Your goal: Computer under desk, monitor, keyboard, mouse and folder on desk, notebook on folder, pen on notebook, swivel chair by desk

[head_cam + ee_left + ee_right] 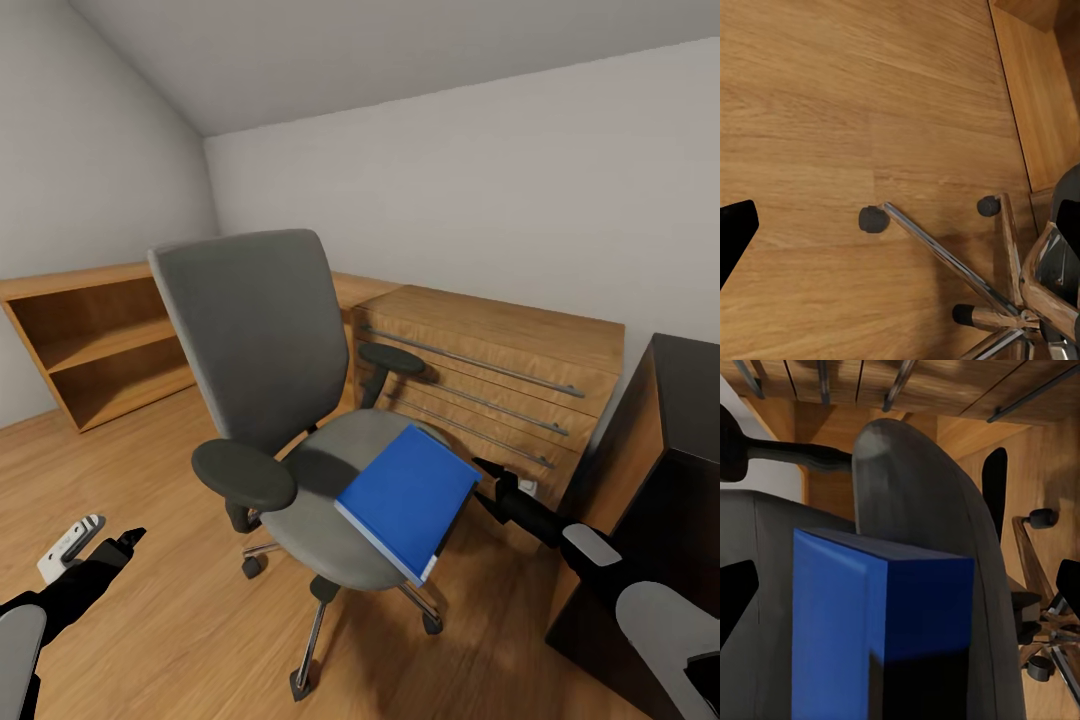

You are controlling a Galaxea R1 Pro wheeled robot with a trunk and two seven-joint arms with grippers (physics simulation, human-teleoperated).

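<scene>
The grey swivel chair (260, 340) stands in the middle of the head view, its seat facing me. The blue folder (410, 495) lies flat on the seat's front right part, one corner overhanging the edge. My right gripper (487, 478) is open right at the folder's right edge. In the right wrist view the folder (870, 622) sits between the two spread fingertips (735, 592). My left gripper (122, 542) hangs open low at the chair's left, over the floor. Its wrist view looks down on the chair's chrome base (945, 259).
A wooden drawer chest (490, 370) with long metal handles stands close behind the chair. An open wooden bookshelf (90, 340) lines the left wall. A dark cabinet (660, 480) rises at the right beside my right arm. Bare wood floor (180, 620) lies around the chair.
</scene>
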